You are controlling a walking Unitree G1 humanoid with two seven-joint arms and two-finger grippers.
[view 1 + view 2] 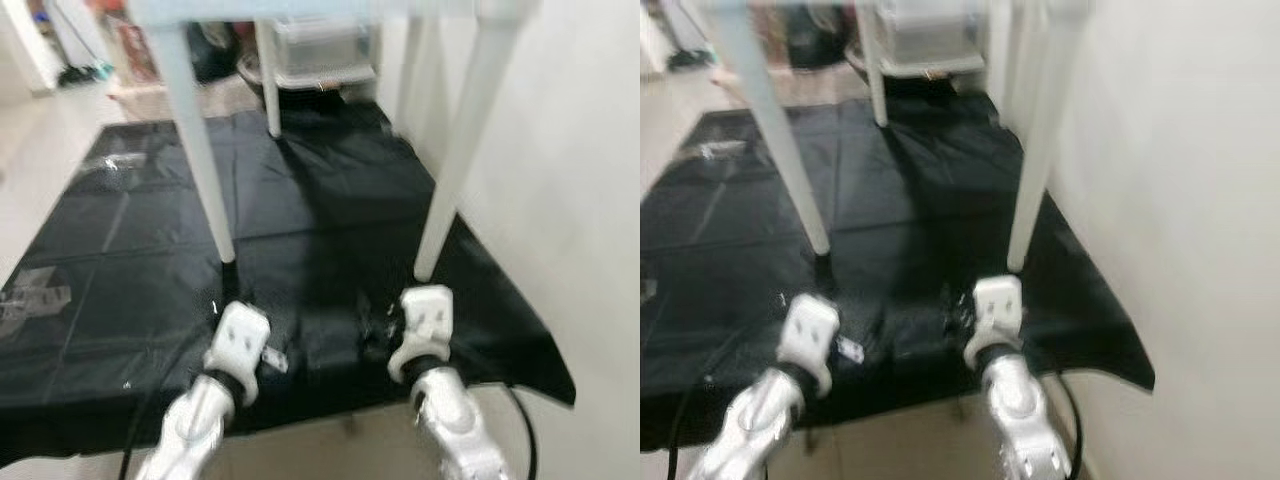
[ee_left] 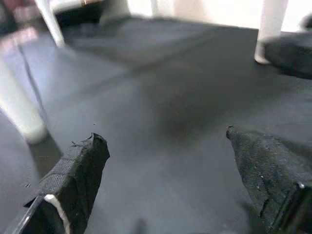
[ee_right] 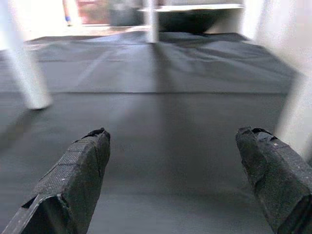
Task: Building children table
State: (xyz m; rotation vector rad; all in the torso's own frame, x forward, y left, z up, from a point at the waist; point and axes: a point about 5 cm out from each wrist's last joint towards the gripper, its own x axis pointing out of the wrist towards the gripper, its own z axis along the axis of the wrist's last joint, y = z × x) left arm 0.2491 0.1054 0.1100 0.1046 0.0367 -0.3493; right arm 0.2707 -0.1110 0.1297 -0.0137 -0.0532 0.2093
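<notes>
The white children's table stands upright on a black mat [image 1: 320,190]. Its front left leg [image 1: 205,160] and front right leg [image 1: 455,170] rest on the mat, and a back leg [image 1: 270,90] stands farther off. Both my arms reach low over the mat just in front of the front legs. My left gripper [image 2: 163,141] is open with nothing between its fingers, and a table leg [image 2: 19,112] stands just beside it. My right gripper [image 3: 170,134] is also open over bare mat, between one leg [image 3: 24,68] and another [image 3: 297,112].
A white wall [image 1: 580,200] runs close along the right side. A clear storage box [image 1: 320,50] sits behind the table. Clear plastic wrapping [image 1: 30,295] lies on the mat's left part. The mat's front edge is just below my wrists.
</notes>
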